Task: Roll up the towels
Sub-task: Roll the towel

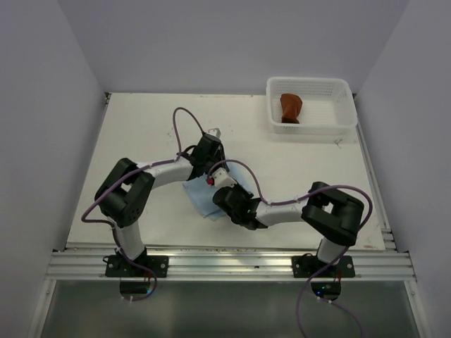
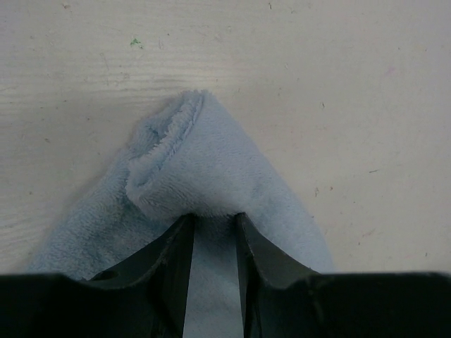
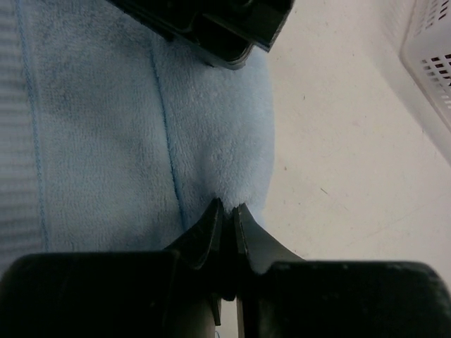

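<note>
A light blue towel [image 1: 199,198] lies on the table between my two grippers. My left gripper [image 1: 220,171] is at its far edge. In the left wrist view this gripper [image 2: 213,218] is part open at a thick folded-over lip of the towel [image 2: 190,169], with cloth filling the gap between the fingers. My right gripper [image 1: 225,196] is at the towel's right side. In the right wrist view it [image 3: 226,208] is pinched shut on the towel's edge [image 3: 218,148]. A brown rolled towel [image 1: 290,108] lies in the white basket [image 1: 310,127].
The white basket stands at the far right corner of the table, and its wall shows in the right wrist view [image 3: 430,53]. The left gripper's black body [image 3: 211,28] hangs over the towel just ahead of my right gripper. Grey walls enclose the table.
</note>
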Controlling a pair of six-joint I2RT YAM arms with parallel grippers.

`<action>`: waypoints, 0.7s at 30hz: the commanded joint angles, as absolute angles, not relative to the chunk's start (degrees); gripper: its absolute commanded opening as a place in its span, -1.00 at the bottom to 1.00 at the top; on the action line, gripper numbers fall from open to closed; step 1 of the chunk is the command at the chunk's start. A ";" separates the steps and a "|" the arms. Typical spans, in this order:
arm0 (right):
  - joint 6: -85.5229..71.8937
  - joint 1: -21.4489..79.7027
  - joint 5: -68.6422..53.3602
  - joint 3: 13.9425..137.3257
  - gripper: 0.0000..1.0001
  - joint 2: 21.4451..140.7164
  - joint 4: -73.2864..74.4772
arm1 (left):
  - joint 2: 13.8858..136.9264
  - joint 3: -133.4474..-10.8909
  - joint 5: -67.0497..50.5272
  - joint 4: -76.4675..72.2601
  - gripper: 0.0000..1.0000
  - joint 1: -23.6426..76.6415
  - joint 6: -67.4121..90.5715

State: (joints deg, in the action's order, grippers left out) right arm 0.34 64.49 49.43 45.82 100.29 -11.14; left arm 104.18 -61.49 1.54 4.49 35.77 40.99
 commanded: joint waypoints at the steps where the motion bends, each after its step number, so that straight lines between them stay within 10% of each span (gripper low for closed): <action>1: -2.98 64.86 47.64 45.79 -0.75 95.37 -12.22 | 105.73 -59.59 5.01 4.13 -0.33 35.51 40.69; 21: -27.23 48.26 15.95 36.22 -0.16 75.24 -10.98 | 103.98 -55.90 4.57 2.20 -0.33 35.07 42.19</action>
State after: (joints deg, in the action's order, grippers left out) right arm -19.18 51.81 27.59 37.87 77.03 -9.78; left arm 104.01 -58.17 1.98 -0.51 35.66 42.41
